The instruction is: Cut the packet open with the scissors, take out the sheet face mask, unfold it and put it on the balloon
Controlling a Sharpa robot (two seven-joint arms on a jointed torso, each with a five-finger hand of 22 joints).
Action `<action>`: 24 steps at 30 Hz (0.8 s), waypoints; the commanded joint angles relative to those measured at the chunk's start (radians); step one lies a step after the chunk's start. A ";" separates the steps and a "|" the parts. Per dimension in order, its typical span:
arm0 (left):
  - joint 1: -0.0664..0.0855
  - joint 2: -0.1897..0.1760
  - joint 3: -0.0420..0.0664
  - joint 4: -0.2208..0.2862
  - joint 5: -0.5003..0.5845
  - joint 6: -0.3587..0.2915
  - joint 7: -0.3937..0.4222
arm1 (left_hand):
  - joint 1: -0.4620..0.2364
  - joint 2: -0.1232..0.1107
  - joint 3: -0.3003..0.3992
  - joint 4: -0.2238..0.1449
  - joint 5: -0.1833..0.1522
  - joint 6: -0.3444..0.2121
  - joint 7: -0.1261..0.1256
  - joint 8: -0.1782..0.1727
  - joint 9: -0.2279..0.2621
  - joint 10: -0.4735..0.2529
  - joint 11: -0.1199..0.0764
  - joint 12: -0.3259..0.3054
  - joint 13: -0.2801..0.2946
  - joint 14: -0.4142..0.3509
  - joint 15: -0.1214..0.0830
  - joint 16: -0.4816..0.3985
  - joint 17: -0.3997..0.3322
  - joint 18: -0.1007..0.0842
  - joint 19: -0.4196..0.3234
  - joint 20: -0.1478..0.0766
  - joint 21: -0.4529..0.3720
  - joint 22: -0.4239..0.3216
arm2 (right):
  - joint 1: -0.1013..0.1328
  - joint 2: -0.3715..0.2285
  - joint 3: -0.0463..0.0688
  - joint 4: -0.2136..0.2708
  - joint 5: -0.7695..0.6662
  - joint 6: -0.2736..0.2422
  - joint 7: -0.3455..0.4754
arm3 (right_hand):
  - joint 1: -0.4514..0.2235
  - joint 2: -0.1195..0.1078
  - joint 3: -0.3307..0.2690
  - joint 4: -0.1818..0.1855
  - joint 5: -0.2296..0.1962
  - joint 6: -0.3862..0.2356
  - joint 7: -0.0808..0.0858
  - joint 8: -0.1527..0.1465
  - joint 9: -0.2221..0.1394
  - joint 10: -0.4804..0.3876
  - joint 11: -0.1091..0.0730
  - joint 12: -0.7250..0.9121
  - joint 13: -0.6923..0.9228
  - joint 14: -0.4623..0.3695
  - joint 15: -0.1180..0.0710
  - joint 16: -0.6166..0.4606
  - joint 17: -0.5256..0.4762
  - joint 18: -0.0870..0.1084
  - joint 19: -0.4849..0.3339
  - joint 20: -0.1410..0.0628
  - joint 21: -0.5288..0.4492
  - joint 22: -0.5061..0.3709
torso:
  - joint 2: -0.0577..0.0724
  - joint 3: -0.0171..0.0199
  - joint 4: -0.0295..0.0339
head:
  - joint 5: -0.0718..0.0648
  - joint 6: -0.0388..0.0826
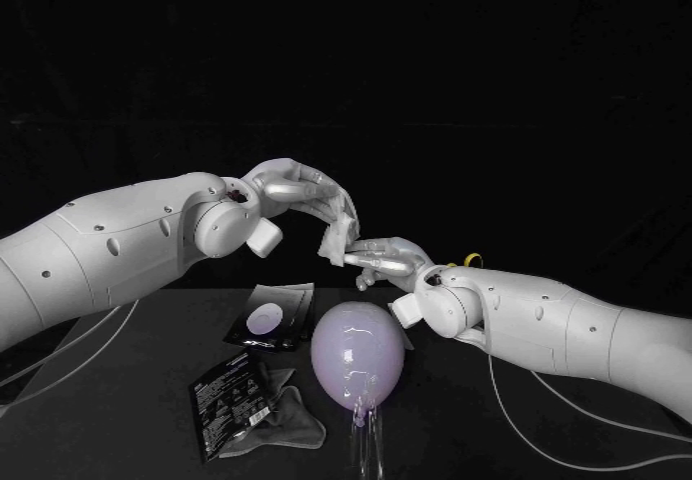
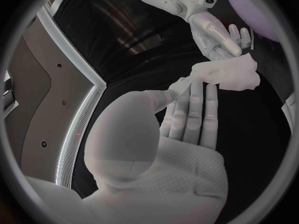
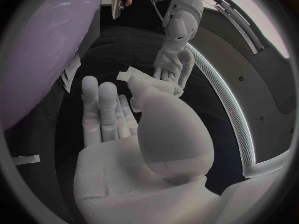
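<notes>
Packet point(image 1: 227, 400) lies flat on the table point(image 1: 130, 430), at about 8 o'clock from the balloon point(image 1: 358, 352), with a grey crumpled sheet point(image 1: 289, 425) just beside it. You can treat cutting and taking out as done. Left hand point(image 1: 306, 195) is up in the air at 12 o'clock of the balloon, fingers clamped on the folded white face mask point(image 1: 340, 245). Mask hangs between both hands, clear of the table and above the balloon, folded small. Right hand point(image 1: 387, 262) meets it from 3 o'clock, fingertips touching its edge; you cannot tell if that is a real pinch. Step in hand looks like unfolding. Next you need the right hand firm on a free edge. Then draw both hands apart so the sheet opens before it goes down on the balloon.
</notes>
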 commanded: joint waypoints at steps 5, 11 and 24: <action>0.003 0.000 0.002 0.003 0.015 0.030 0.007 | -0.004 0.006 0.003 -0.001 0.002 -0.004 0.002 0.003 0.219 0.009 0.001 -0.002 0.002 -0.004 0.000 0.004 0.002 -0.008 -0.010 -0.002 0.008 0.005 | 0.000 -0.008 0.004 0.004 0.015 0.040 0.029 | 0.009 0.007 0.007 -0.024 0.002 0.001 -0.006 -0.007 -0.002 0.001 -0.006 0.005 0.001 0.014 -0.004 0.027 -0.007 -0.009 0.057 -0.011 0.095 0.036 | 0.000 -0.0010 -0.0002 | -0.005 -0.003; 0.003 -0.001 0.002 0.004 0.016 0.035 0.007 | -0.005 0.006 0.002 -0.001 0.002 -0.004 0.002 0.003 0.221 0.010 0.000 -0.002 0.002 -0.005 -0.001 0.007 0.004 -0.008 -0.013 -0.003 0.018 0.013 | 0.000 -0.012 0.007 -0.007 0.026 0.040 0.030 | -0.001 0.013 0.014 -0.037 0.002 0.007 -0.001 -0.005 -0.002 0.009 -0.002 0.007 0.001 0.061 -0.005 0.068 0.023 -0.022 0.109 -0.014 0.179 0.067 | 0.000 -0.0009 0.0002 | -0.006 -0.001; 0.003 -0.004 0.002 0.007 0.019 0.041 0.006 | -0.006 0.007 0.000 -0.001 0.002 -0.004 0.002 0.002 0.225 0.011 0.000 -0.002 0.002 -0.006 -0.001 0.012 0.007 -0.008 -0.020 -0.004 0.036 0.027 | 0.001 -0.016 0.011 -0.022 0.049 0.010 0.042 | -0.030 0.035 0.039 -0.042 0.002 0.064 0.000 0.021 0.004 0.084 0.004 0.031 0.005 0.144 -0.001 0.140 0.097 -0.045 0.190 -0.013 0.321 0.116 | 0.000 -0.0008 -0.0001 | -0.007 -0.002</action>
